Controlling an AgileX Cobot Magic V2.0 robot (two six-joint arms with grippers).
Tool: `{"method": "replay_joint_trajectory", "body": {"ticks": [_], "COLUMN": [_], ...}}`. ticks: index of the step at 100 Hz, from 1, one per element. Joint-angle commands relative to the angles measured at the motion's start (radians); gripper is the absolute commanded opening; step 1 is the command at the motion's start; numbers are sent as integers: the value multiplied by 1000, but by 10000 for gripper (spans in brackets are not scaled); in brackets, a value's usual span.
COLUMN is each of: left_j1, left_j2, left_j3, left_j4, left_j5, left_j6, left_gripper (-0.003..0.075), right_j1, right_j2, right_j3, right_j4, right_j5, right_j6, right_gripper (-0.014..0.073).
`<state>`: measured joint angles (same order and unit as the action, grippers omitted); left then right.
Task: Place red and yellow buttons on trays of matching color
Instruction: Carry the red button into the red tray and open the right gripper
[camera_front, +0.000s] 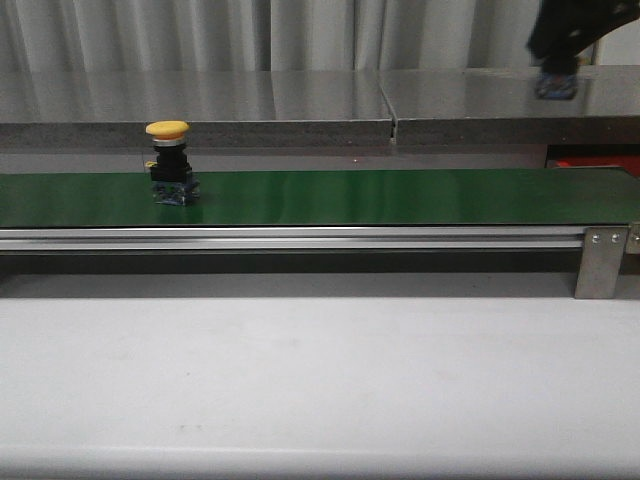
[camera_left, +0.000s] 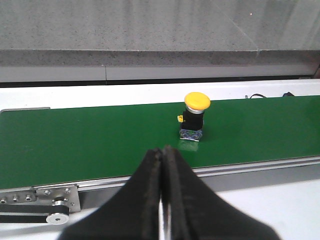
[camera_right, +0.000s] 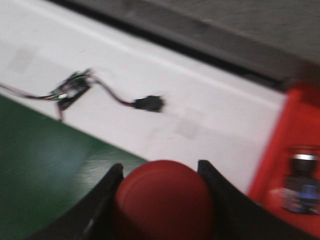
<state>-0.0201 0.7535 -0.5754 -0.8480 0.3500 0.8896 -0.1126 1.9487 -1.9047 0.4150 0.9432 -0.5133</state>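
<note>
A yellow button (camera_front: 167, 130) on a black and blue base stands upright on the green belt (camera_front: 400, 197), left of centre; the left wrist view shows that yellow button (camera_left: 196, 101) beyond my left gripper (camera_left: 163, 150), which is shut and empty. My right gripper (camera_right: 161, 172) is shut on a red button (camera_right: 162, 197), held above the belt's right end near the red tray (camera_right: 295, 130). Another red button (camera_right: 301, 182) stands in that tray. In the front view the right gripper (camera_front: 556, 82) is high at the top right, and a sliver of red tray (camera_front: 600, 163) shows.
A grey stone shelf (camera_front: 300, 100) runs behind the belt. The belt's aluminium rail and bracket (camera_front: 600, 262) border a white table (camera_front: 320, 380) in front. A small circuit board with wires (camera_right: 75, 89) lies on the white surface beside the belt.
</note>
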Motion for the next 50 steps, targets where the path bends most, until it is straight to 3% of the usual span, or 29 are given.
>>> {"method": "replay_joint_trajectory", "body": {"ticks": [1, 20, 50], "left_j1": [-9, -9, -9], "left_j2": [0, 0, 0], "left_j3": [-29, -29, -29], "left_j4": [-29, -29, -29], "left_j5": [-48, -48, -48], "left_j6": [3, 3, 3], "left_gripper": [-19, -19, -19], "right_j1": [-81, -204, -259], "right_j2": [-41, 53, 204], "right_j3": [-109, -224, -236], "right_j4": [-36, -32, -32], "right_j5": [-14, -9, -112], "right_j6": [41, 45, 45], "right_gripper": [146, 146, 146]}}
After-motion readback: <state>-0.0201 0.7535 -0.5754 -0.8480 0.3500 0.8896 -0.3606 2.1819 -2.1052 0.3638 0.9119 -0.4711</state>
